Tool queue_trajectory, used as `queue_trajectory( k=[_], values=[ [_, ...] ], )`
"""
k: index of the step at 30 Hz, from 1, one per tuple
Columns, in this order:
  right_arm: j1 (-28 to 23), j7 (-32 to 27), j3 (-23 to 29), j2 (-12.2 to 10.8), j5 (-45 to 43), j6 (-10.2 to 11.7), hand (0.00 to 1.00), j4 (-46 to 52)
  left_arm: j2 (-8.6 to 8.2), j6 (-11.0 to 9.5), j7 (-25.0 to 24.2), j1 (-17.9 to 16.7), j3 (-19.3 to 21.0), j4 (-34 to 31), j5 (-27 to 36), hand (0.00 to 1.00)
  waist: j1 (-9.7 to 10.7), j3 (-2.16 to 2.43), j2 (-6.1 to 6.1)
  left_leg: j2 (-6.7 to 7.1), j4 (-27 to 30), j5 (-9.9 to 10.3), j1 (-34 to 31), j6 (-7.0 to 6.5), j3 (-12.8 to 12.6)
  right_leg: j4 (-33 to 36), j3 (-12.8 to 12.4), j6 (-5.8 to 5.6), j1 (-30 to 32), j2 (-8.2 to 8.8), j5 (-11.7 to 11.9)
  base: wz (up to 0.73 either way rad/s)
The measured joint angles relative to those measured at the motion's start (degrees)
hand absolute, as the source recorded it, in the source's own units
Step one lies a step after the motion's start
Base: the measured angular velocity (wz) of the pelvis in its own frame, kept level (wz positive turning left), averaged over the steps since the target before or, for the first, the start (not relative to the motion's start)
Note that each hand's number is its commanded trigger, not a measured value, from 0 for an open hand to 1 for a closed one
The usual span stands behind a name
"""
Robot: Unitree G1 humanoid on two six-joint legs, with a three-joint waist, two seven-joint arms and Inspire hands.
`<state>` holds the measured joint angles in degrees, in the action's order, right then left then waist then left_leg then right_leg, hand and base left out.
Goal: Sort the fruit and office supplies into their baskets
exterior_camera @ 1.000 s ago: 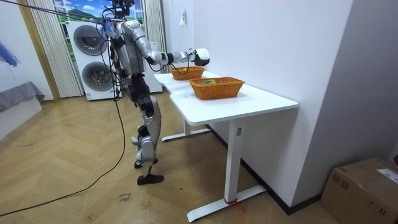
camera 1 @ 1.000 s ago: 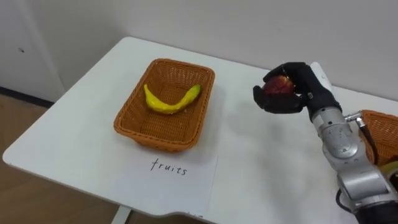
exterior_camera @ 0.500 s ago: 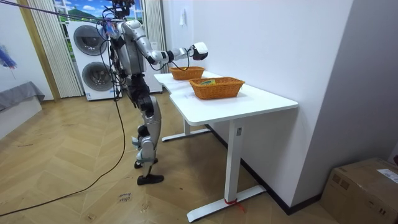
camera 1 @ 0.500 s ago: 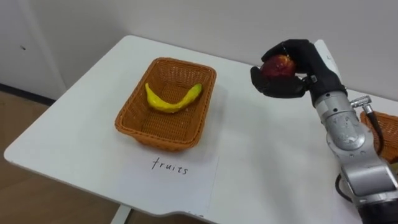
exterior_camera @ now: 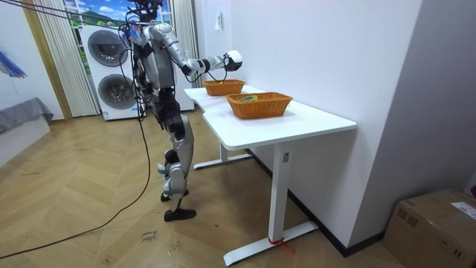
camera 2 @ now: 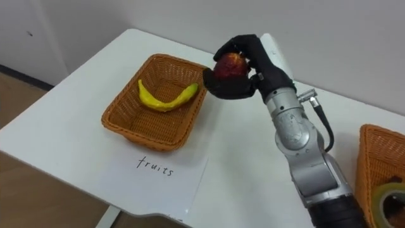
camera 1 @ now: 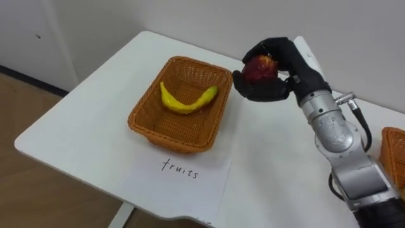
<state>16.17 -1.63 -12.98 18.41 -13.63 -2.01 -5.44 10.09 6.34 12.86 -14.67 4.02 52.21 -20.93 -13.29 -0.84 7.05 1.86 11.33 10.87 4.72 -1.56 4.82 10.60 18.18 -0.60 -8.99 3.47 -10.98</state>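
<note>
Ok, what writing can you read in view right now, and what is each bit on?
"fruits": handwritten on the white sheet of paper lying on the table, just in front of the basket that holds the banana.
Nothing readable on the apple held in the right hand, or on the second basket at the right.
</note>
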Motion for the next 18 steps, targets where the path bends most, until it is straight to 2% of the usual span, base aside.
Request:
queue_trajectory(
  k=[3, 8, 9, 18],
  values=[
    [0.1, 0.5, -0.1, -0.3, -0.4, 0.0, 1.0, 0.0, 0.03, 0.0, -0.7, 0.1, -0.2, 0.4, 0.0, 0.0, -1.3, -0.19, 0.11, 0.0, 0.1, 0.3, -0.2, 0.09, 0.3, 0.0, 0.6, 0.0, -0.1, -0.03, 0.0, 0.05],
    [0.2, 2.4, -2.1, -0.3, -0.1, -0.1, 1.0, 0.0, 0.04, 0.8, -2.2, 0.1, -0.8, 0.4, 0.0, 0.0, -1.8, -0.29, -0.23, 0.02, 0.5, 0.3, -0.7, 0.13, 0.6, 0.0, 1.0, 0.0, 0.0, -0.02, 0.0, 0.03],
    [0.2, 3.0, -2.2, -0.4, -0.2, -0.1, 1.0, 0.0, 0.01, 0.8, -2.4, 0.2, -0.9, 0.4, 0.0, 0.0, -2.4, -0.3, -0.4, 0.0, 0.5, 0.3, -0.8, 0.14, 0.6, 0.0, 1.0, 0.0, 0.1, -0.03, 0.0, -0.05],
    [1.6, 4.3, -4.8, -1.4, -1.7, -0.5, 1.0, -1.1, 0.03, 0.8, -2.4, 0.7, -0.9, 0.0, 0.0, 0.0, -3.1, -0.08, -0.76, 0.03, 1.3, 0.3, -2.0, 0.16, 0.6, 0.0, 1.0, 0.01, 1.2, -0.01, 0.0, 0.0]
  ],
)
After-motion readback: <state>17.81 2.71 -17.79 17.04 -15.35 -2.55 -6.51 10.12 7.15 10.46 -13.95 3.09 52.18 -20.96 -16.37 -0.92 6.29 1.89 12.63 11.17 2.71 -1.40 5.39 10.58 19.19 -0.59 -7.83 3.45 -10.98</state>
